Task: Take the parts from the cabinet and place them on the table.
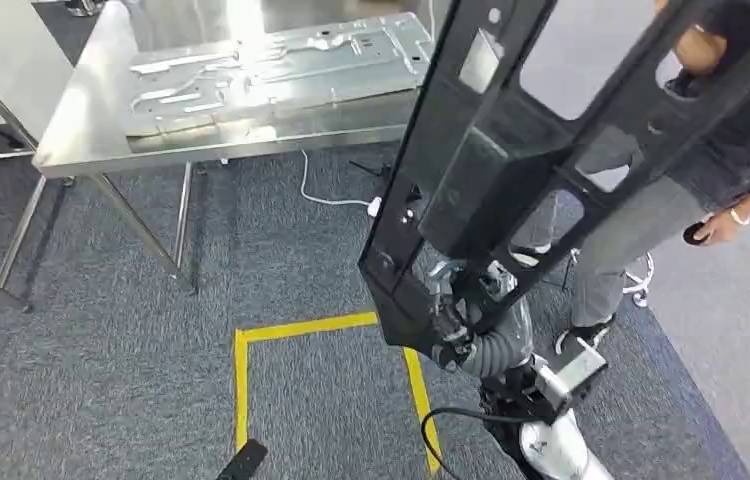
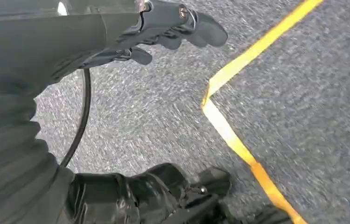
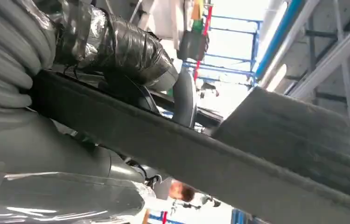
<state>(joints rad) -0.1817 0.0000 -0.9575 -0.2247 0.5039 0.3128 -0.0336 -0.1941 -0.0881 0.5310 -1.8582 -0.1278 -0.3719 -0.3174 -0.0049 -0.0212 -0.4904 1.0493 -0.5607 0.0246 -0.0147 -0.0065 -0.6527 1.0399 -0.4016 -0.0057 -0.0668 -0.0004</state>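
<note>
From the head view I see my right hand gripping the lower end of a long black frame part, which rises up and away across the picture toward the person standing at my right; the steel table, already carrying a pressed metal panel, stands well apart ahead and to my left, beyond the yellow floor tape. My worry here is leverage: I hold the part only at one end, so I judge a quick turn could make it swing, twist in my fingers or catch the person, and its far end could strike the table edge or the panel as I come near. In the left wrist view my left hand hangs over the grey carpet with its dark fingers stretched open and nothing in them, so it gives the part no support; a black cable trails close by. In the right wrist view the part crosses as a dark bar with my taped thumb wrapped over it; I cannot tell how firmly the other fingers bear on it, so slipping is a real risk.
</note>
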